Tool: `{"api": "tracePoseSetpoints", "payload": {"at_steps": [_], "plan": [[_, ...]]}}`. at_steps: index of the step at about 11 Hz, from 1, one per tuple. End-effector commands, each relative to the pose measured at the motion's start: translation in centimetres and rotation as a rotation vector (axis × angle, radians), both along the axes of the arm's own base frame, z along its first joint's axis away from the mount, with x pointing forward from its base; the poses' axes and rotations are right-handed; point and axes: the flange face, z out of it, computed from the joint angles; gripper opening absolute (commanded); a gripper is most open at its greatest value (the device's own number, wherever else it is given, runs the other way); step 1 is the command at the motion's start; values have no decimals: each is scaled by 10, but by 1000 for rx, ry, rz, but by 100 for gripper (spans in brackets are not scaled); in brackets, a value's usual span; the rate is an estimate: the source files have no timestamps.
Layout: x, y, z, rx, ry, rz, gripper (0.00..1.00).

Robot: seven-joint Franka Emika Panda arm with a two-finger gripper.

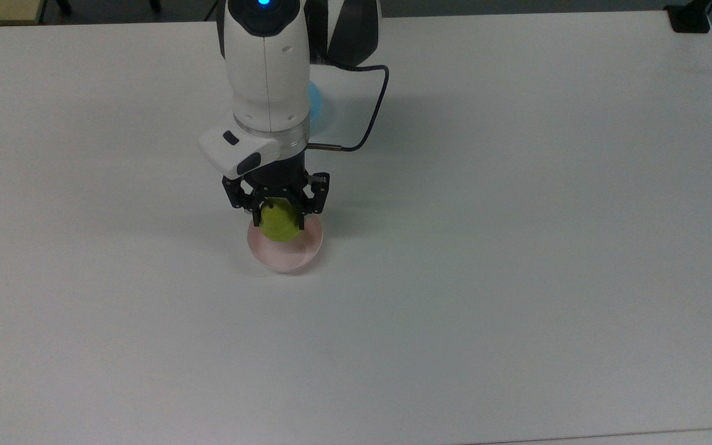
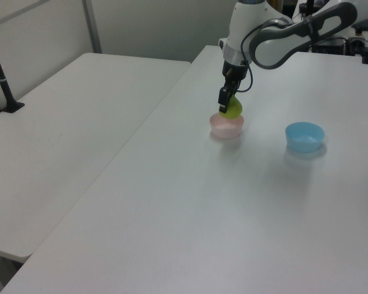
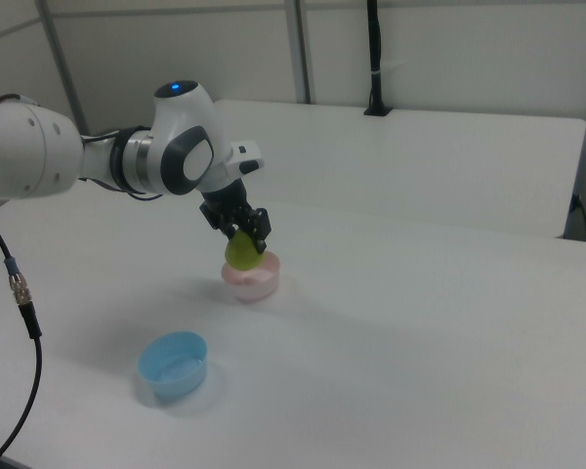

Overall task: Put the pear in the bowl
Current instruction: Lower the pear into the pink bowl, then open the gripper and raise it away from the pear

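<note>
The pear is held tight between the two black fingers of the gripper, and it is pinched near its top so that most of it hangs below them. The pear is seen right above the pink bowl, with its round bottom at about the height of the bowl's rim. It cannot be told whether the pear touches the bowl. In the left view the pear is seen just over the bowl, and the gripper is pointed down at it. In the right view the pear is again seen at the rim of the bowl, under the gripper. A blue bowl is set on the white surface well apart from the pink one. In the top view the blue bowl is mostly hidden behind the white arm. A black cable is looped from the arm's wrist.
</note>
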Motion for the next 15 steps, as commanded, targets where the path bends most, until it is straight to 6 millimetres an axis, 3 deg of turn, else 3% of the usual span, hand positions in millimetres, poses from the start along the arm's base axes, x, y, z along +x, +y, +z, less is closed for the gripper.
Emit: {"api": "tracePoseSetpoints", "payload": {"at_steps": [1,5,6,7,8,10,12,15], "plan": [[4,0,-17,-22,-29,0,48],[8,2,-34,-29,-34,13,54],[8,2,-35,-29,-34,13,63],[9,2,-39,-29,-29,13,83],[8,2,-38,-29,-29,11,95],[7,3,-30,-29,-30,5,100],[0,-1,3,-32,-32,-6,100],[-29,-1,68,-46,45,-27,100]]}}
